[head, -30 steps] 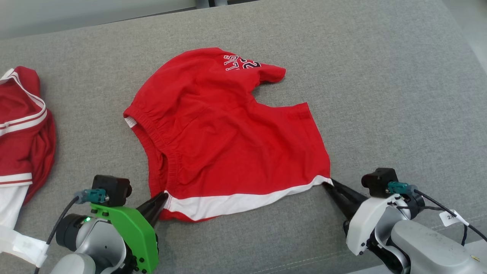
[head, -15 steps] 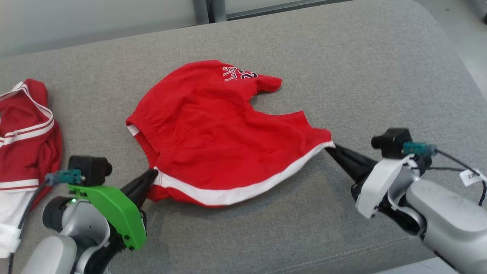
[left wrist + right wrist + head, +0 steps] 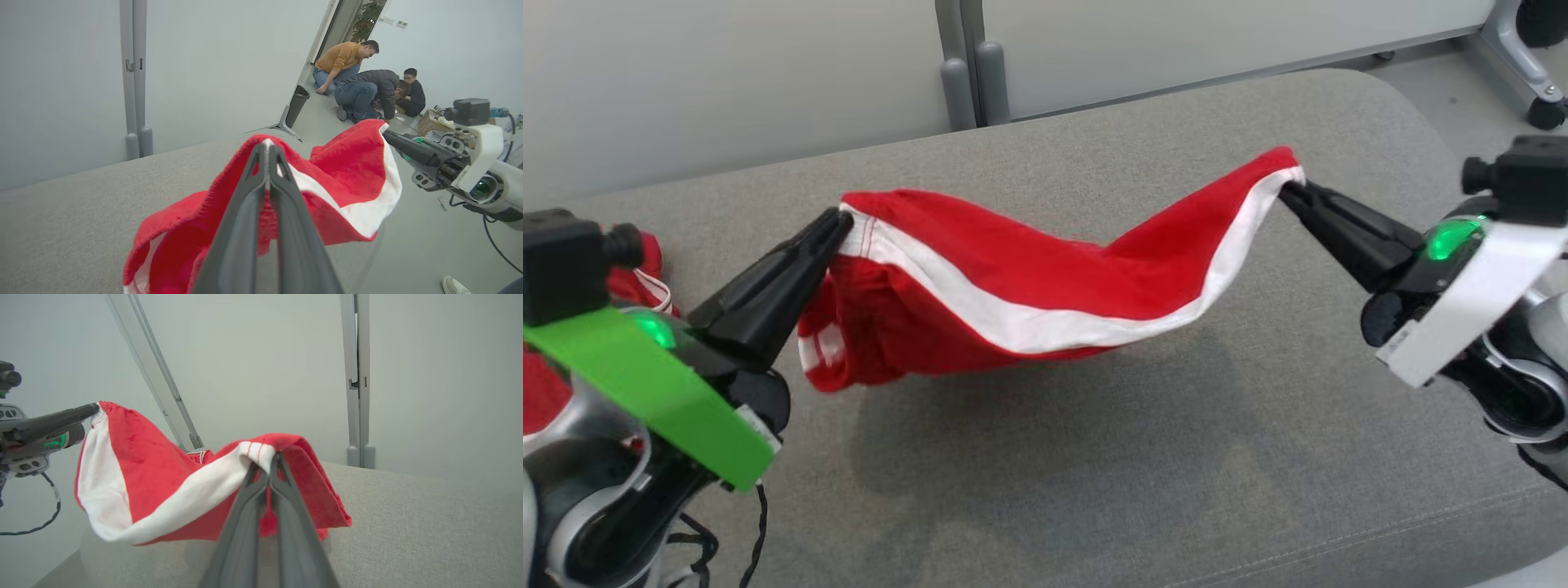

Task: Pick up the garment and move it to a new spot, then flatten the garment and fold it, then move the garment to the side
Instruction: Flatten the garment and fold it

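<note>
The garment [image 3: 1029, 286] is a pair of red shorts with a white side stripe, hanging in the air above the grey cushioned surface [image 3: 1094, 457]. My left gripper [image 3: 840, 222] is shut on its waistband corner and my right gripper [image 3: 1289, 189] is shut on the right hem corner. The cloth sags between them and bunches below the left grip. In the left wrist view my left gripper [image 3: 266, 148] pinches the garment [image 3: 347, 171], with the right gripper [image 3: 388, 135] at its far corner. In the right wrist view my right gripper [image 3: 273, 459] clamps the garment [image 3: 143, 469], and the left gripper [image 3: 94, 408] holds the other end.
Another red and white garment [image 3: 645, 269] lies at the far left behind my left arm. A pale wall panel with a grey post [image 3: 968, 73] stands behind the cushion. Three people [image 3: 367, 81] crouch on the floor in the distance. A wheeled stand base [image 3: 1527, 73] is at the upper right.
Both grippers have risen with the waistband and leg hem corners, lifting the shorts off the cushion. The right gripper closed on its corner. The head camera has tilted up, showing the wall.
</note>
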Motion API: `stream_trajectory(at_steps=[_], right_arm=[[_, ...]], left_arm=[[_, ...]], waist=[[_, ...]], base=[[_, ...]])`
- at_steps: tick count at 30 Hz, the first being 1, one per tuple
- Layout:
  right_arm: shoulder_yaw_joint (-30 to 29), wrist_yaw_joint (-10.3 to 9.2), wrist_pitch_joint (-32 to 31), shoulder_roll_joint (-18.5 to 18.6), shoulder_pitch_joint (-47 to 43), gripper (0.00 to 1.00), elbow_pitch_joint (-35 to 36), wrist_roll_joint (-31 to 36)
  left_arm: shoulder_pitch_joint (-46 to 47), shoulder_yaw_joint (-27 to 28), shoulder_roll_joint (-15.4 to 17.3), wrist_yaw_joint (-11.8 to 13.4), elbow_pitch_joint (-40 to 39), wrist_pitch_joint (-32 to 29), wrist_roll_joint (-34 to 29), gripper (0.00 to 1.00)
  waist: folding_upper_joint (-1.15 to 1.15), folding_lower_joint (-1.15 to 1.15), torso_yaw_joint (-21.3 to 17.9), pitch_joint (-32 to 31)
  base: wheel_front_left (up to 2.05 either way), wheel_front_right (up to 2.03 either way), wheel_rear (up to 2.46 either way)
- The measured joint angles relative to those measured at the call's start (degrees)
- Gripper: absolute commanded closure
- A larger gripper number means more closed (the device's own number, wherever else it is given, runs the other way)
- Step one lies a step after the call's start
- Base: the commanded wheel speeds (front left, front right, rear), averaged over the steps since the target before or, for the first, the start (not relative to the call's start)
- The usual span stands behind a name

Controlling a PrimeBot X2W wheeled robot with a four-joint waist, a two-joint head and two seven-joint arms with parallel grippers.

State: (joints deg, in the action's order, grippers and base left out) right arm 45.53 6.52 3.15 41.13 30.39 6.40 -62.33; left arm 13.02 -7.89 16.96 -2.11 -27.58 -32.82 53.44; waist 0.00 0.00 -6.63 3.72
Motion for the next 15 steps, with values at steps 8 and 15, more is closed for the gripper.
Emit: stream_trajectory(at_steps=[8, 15], right_arm=[[-11.69, -0.7, 1.31, 10.82, -2.33, 1.0, 17.26, -11.68], [-15.33, -3.14, -0.53, 12.66, -5.1, 1.0, 20.82, -23.85]], left_arm=[[1.12, 5.14, -0.05, 5.9, -14.81, -5.55, 8.87, 1.0], [2.85, 5.72, 2.64, 8.79, -12.4, -13.08, 10.16, 1.0]], waist=[[0.0, 0.0, -0.65, 0.17], [0.0, 0.0, -0.8, 3.68]], base=[[0.0, 0.0, 0.0], [0.0, 0.0, 0.0]])
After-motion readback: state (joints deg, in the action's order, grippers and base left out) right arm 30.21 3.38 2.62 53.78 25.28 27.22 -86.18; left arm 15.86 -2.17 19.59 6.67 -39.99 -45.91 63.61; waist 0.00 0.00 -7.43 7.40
